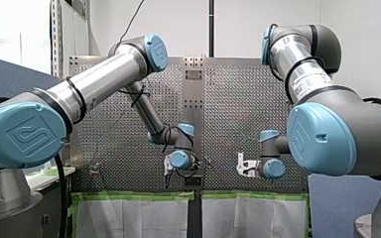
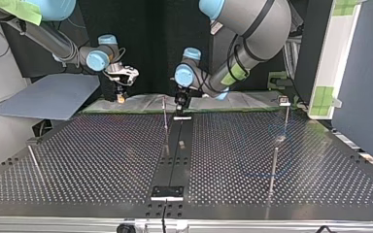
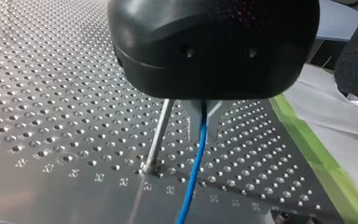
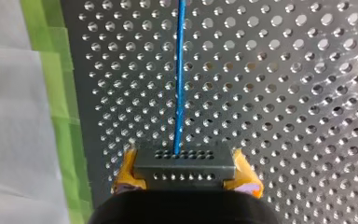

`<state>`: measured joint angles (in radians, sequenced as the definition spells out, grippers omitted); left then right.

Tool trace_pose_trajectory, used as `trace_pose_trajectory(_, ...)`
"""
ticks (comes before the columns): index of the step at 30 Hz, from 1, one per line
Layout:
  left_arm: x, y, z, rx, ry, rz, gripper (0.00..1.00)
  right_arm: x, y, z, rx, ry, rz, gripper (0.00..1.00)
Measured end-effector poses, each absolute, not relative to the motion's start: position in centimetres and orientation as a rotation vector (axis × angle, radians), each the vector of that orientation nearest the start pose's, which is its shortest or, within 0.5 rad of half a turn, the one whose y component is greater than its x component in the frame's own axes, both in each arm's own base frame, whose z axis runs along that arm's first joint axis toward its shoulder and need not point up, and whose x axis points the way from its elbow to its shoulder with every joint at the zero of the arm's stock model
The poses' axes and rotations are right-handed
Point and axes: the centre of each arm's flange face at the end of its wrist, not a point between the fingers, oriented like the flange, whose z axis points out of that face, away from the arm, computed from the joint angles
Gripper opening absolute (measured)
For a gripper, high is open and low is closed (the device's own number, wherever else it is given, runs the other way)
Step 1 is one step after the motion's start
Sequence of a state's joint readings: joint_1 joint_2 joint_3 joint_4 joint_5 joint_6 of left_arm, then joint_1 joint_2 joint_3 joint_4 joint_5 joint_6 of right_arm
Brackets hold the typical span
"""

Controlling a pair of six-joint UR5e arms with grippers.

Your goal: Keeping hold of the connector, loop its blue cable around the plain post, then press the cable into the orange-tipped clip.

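Pinches the connector (image 4: 185,164) in the right gripper (image 4: 186,175), nips the blue cable (image 3: 193,172) in the left gripper (image 3: 205,121) just beside the plain post (image 3: 159,135) on the tabletop (image 3: 51,93), stands at the looping step, and probably needs next to sweep the cable around that post.

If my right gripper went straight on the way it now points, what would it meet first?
Probably the perforated table: the right gripper, jaws shut on the connector, faces it, with only the blue cable running ahead. Depth is hard to judge.
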<state>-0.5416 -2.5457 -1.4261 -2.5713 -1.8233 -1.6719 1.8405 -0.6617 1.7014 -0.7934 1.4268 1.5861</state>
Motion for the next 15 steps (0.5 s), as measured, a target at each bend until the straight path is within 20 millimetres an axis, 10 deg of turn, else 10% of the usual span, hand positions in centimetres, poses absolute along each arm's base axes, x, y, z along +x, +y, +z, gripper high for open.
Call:
trace_pose_trajectory(6,53.4,-44.8,-0.6,0.224,1.813,-0.224,0.18,30.8,-55.5,-2.7,1.718,-1.154,1.368,0.0)
trace_pose_trajectory(15,53.3,-44.7,-0.6,0.225,1.818,-0.21,0.59,31.1,-55.7,-2.6,1.73,-1.144,1.359,0.0)
